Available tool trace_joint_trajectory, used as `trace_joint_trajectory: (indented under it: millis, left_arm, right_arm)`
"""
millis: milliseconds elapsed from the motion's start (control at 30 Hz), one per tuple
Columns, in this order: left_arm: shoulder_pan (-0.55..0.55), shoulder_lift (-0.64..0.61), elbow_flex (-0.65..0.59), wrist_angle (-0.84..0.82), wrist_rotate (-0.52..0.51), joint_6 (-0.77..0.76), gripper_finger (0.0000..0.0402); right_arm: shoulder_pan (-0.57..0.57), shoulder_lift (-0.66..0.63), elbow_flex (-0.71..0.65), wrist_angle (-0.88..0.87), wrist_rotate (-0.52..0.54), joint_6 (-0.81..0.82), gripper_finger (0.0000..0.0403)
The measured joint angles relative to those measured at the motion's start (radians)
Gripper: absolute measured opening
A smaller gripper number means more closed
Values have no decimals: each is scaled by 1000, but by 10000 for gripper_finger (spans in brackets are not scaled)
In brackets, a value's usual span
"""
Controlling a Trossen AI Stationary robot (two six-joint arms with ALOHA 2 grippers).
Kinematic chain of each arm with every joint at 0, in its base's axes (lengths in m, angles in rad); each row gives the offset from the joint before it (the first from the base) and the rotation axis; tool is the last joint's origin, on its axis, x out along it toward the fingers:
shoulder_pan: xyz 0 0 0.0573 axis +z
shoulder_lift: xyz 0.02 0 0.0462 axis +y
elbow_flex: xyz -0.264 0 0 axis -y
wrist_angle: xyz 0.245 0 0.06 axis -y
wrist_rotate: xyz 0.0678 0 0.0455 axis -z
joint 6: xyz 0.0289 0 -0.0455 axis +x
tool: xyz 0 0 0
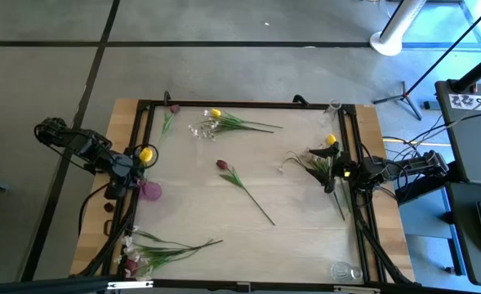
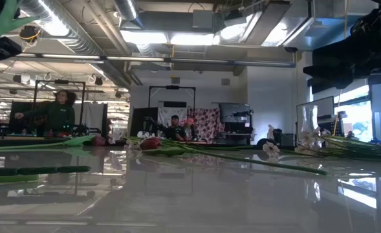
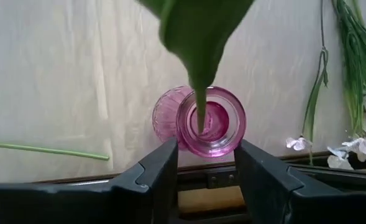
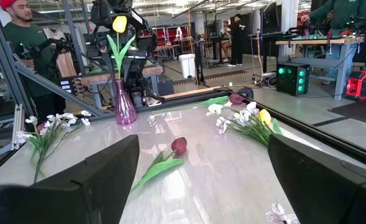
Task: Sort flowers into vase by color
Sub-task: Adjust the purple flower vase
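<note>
A yellow tulip (image 4: 119, 25) stands upright in the pink glass vase (image 4: 123, 106) at the table's left edge, its stem (image 3: 201, 106) down in the vase mouth (image 3: 189, 134). My left gripper (image 3: 206, 162) hovers over the vase (image 1: 150, 190), part open. Its fingers stand to either side of the stem, and I see no touch. My right gripper (image 4: 201, 180) is wide open over the table's right side (image 1: 331, 171), above a bunch with a yellow tulip (image 1: 331, 140) and white sprays (image 1: 293, 159). A dark red tulip (image 1: 221, 165) lies in the middle.
More flowers lie at the far edge: a yellow tulip (image 1: 216, 113), a white spray (image 1: 199, 129) and a dark red tulip (image 1: 174, 108). Another bunch (image 1: 154, 249) lies at the near left corner. Clear glass vases stand at the far right (image 1: 334, 106) and near right (image 1: 345, 271). A black frame rims the table. People stand in the room beyond.
</note>
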Motion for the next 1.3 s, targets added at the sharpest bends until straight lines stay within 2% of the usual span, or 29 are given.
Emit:
trace_joint_trajectory:
  millis: [200, 1300]
  left_arm:
    - [0, 3, 0, 62, -28, 0, 147]
    - [0, 9, 2, 80, -91, 0, 146]
  right_arm:
    - [0, 0, 0, 0, 0, 0, 353]
    - [0, 0, 0, 0, 0, 0, 354]
